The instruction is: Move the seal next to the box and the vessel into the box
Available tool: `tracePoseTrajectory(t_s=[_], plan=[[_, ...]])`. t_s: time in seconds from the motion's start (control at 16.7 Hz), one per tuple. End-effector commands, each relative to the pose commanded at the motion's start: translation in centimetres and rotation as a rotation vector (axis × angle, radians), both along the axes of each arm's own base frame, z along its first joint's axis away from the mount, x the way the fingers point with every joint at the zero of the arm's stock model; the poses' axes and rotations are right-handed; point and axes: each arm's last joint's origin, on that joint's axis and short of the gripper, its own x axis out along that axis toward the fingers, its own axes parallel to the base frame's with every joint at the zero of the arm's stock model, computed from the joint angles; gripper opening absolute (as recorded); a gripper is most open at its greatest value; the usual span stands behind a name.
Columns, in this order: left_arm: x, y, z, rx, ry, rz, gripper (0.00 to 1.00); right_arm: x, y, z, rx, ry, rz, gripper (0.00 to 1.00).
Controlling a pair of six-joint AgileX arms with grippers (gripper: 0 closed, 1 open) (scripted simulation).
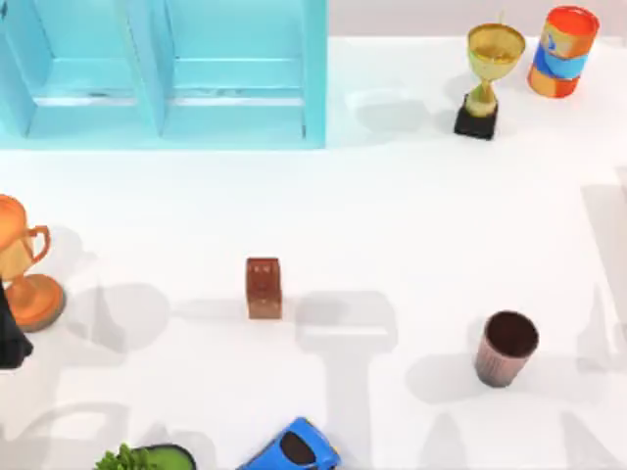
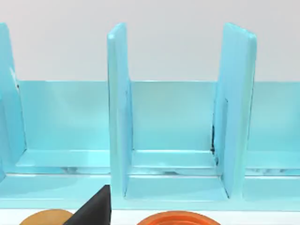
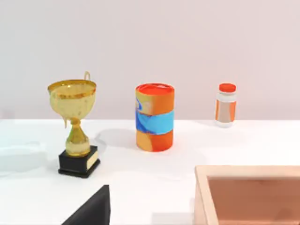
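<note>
Seal: the seal (image 1: 264, 288) stands upright left of centre in the top view, on bare table (image 1: 411, 215), touching nothing.
Vessel: the vessel (image 1: 506, 349) stands mouth-up at lower right of the top view, well apart from the seal, open space all round it.
Box: in the right wrist view a tan open box (image 3: 248, 193) shows at lower right; we judge this the target, nothing in it that we can see.
Our grippers: a dark tip (image 2: 91, 210) sits at the lower edge of the left wrist view; we cannot tell how either pair of jaws stands.
Surroundings: blue rack (image 1: 162, 69) upper left, gold trophy (image 1: 485, 78) and orange-and-blue can (image 1: 562, 51) upper right, orange trophy (image 1: 24, 264) at left edge.
Progress: we judge both moves not yet done.
Reasoning: both pieces stand free, likely so fingers can close on either side.
</note>
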Motion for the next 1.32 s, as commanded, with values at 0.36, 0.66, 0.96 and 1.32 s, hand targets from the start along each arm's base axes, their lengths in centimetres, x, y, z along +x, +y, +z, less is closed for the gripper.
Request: tracePoseTrajectory(t_s=[0.36, 0.66, 0.96, 1.32], plan=[[0.0, 0.0, 0.0, 0.0, 0.0, 0.0, 1.0, 0.1, 0.7, 1.8, 0.03, 0.074, 0.076, 1.0], [0.0, 0.0, 0.0, 0.0, 0.0, 0.0, 1.0, 1.6, 3.3, 8.7, 0.11, 0.321, 0.284, 1.0], [0.0, 0.0, 0.0, 0.0, 0.0, 0.0, 1.0, 6.8, 9.4, 17.7, 0.178, 0.634, 0.469, 1.0], [0.0, 0.0, 0.0, 0.0, 0.0, 0.0, 1.0, 13.7, 21.4, 21.6, 0.195, 1.007, 0.519, 1.0]])
